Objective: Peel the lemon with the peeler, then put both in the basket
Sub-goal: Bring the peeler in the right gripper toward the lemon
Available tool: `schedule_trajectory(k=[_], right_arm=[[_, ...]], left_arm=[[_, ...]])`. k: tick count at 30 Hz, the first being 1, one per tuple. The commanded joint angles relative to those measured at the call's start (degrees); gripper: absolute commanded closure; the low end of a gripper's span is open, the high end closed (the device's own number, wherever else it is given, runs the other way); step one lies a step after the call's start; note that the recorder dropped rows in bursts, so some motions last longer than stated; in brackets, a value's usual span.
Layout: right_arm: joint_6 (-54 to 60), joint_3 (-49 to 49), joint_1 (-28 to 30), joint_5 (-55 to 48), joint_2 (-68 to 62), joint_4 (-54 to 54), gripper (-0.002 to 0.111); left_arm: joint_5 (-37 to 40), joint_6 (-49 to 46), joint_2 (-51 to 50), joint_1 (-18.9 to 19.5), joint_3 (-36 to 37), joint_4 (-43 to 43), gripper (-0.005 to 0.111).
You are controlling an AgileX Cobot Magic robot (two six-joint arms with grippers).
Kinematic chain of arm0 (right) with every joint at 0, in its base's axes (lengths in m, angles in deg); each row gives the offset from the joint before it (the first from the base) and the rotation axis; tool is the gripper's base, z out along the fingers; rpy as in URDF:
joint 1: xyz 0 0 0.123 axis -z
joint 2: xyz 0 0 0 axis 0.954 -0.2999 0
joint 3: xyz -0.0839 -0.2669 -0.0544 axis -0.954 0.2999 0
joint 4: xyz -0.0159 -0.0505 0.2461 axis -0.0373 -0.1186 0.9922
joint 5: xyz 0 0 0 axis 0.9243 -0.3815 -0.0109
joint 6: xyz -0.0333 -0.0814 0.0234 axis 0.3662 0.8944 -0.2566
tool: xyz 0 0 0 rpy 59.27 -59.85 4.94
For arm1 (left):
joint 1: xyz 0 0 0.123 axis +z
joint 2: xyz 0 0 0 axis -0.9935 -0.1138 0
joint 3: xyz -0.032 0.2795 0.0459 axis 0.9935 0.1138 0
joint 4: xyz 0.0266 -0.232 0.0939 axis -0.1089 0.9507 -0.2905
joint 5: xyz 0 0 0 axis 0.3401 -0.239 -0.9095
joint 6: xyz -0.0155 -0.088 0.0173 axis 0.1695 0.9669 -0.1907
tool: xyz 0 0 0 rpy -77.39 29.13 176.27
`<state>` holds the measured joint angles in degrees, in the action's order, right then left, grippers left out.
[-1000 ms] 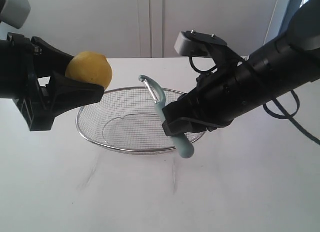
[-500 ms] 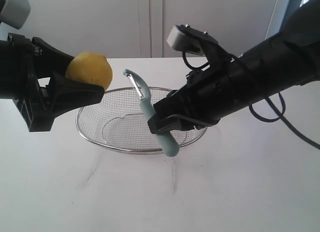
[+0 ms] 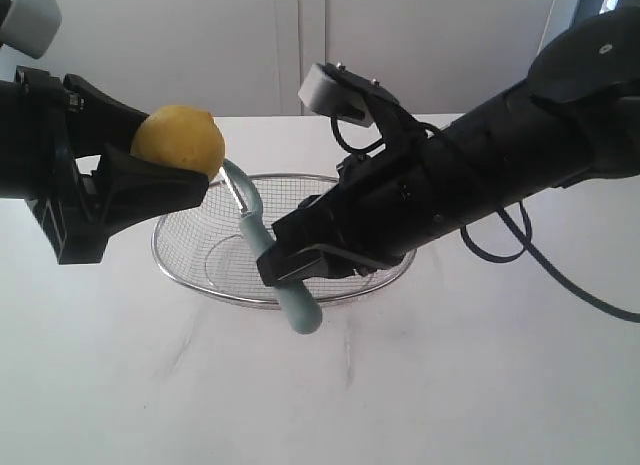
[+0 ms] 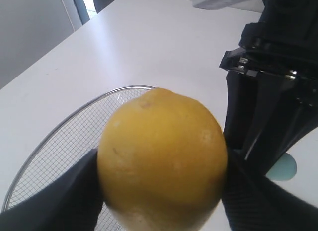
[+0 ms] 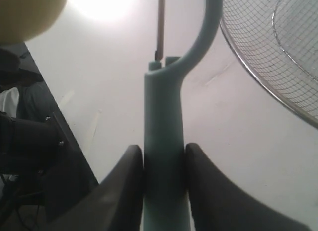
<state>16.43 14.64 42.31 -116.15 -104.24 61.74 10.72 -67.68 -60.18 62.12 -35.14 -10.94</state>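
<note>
My left gripper [image 3: 170, 170] is shut on the yellow lemon [image 3: 178, 140], held in the air left of the wire basket [image 3: 180, 260]. The lemon [image 4: 161, 159] fills the left wrist view between the two black fingers. My right gripper [image 3: 285, 267] is shut on the teal handle of the peeler [image 3: 275, 270], which points up and left over the basket. The peeler's curved head reaches the lemon's lower right side. In the right wrist view the handle [image 5: 164, 156] stands between the fingers, with the lemon [image 5: 27, 12] at one corner.
The basket [image 5: 278, 77] rests on a white table [image 3: 450, 385] and nothing shows inside it. The right arm and its black cable [image 3: 540, 275] stretch over the basket's right half. A white wall [image 3: 250, 45] stands behind.
The right arm has swung left with the peeler, bringing its head from mid-basket up to the lemon. The left gripper and lemon have stayed still.
</note>
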Motion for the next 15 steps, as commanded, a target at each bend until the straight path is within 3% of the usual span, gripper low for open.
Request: schedule_trajectory(k=[1, 15], right_arm=[[2.74, -0.16, -0.03, -0.62, 0.23, 3.3, 0.108], [3.91, -0.16, -0.03, -2.36, 2.67, 5.12, 0.108]], left_arm=[[0.91, 0.29, 0.3, 0.22, 0.07, 1.51, 0.107], [0.91, 0.29, 0.3, 0.22, 0.07, 0.93, 0.107]])
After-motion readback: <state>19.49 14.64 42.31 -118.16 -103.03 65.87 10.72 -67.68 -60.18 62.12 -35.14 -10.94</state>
